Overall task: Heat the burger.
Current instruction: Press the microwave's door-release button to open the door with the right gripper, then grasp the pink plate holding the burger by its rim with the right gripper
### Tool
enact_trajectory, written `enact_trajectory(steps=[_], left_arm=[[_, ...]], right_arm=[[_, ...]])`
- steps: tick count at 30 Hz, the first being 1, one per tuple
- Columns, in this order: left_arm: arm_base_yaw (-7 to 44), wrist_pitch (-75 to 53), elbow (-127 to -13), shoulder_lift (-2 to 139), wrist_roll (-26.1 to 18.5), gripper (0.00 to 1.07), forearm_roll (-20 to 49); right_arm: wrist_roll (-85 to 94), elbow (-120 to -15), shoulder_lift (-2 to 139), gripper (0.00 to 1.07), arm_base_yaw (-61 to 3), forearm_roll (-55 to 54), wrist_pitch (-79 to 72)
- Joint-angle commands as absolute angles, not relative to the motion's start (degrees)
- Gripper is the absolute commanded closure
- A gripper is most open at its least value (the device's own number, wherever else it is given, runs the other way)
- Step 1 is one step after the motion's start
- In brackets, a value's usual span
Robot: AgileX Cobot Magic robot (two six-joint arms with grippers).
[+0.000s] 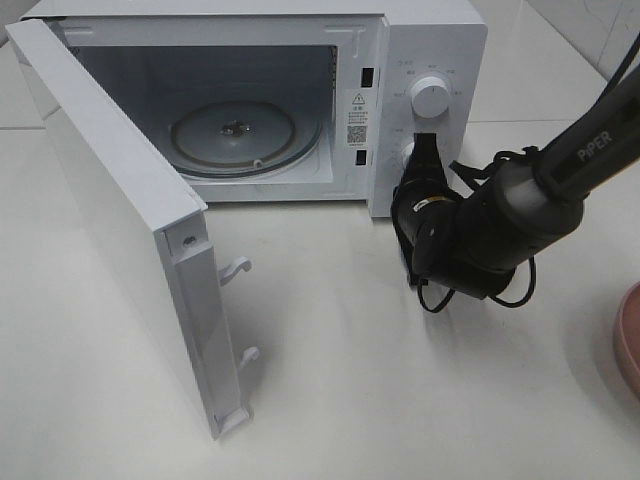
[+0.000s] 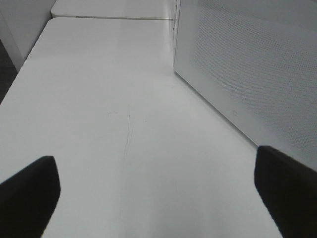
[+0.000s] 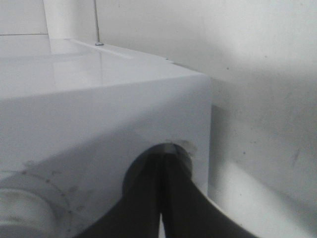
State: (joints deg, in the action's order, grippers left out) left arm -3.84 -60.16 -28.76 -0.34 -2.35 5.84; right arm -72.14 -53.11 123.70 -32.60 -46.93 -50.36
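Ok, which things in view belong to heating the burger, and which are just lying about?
For the job: white microwave oven, its open door, round glass turntable (empty), right gripper shut at the oven's front. The burger is not in view.
Lying about: round pink plate, only its rim showing; left gripper, open over the white table.

- Microwave point(image 1: 430, 50): white casing, smooth and glossy; its top carries soft reflections in the right wrist view.
- Door point(image 1: 110, 200): white and smooth; the outer panel shows a fine dotted mesh under a glossy pane.
- Turntable point(image 1: 235, 135): clear glass, shiny.
- Worktop point(image 1: 400, 380): white, smooth, semi-matt, with faint hairline scratches.
- Right tool point(image 1: 425, 148): black, matt, plastic-looking.
- Plate point(image 1: 630, 340): pink, dull sheen.
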Motion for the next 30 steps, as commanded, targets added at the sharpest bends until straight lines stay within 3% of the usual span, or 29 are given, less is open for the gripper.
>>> enact_trajectory(steps=[1, 20, 30], left_arm=[[-3.9, -59.4, -28.6, -1.4, -2.3, 0.07, 6.1], [-3.9, -59.4, -28.6, -1.4, -2.3, 0.07, 6.1], [-3.9, -59.4, -28.6, -1.4, -2.3, 0.07, 6.1]], right_arm=[[-70.6, -52.5, 121.0, 1.07, -32.4, -42.6, -52.3], [-63.8, -38.3, 109.5, 1.07, -32.4, -39.2, -43.8], [-46.5, -32.0, 99.3, 1.07, -32.3, -34.7, -31.7]])
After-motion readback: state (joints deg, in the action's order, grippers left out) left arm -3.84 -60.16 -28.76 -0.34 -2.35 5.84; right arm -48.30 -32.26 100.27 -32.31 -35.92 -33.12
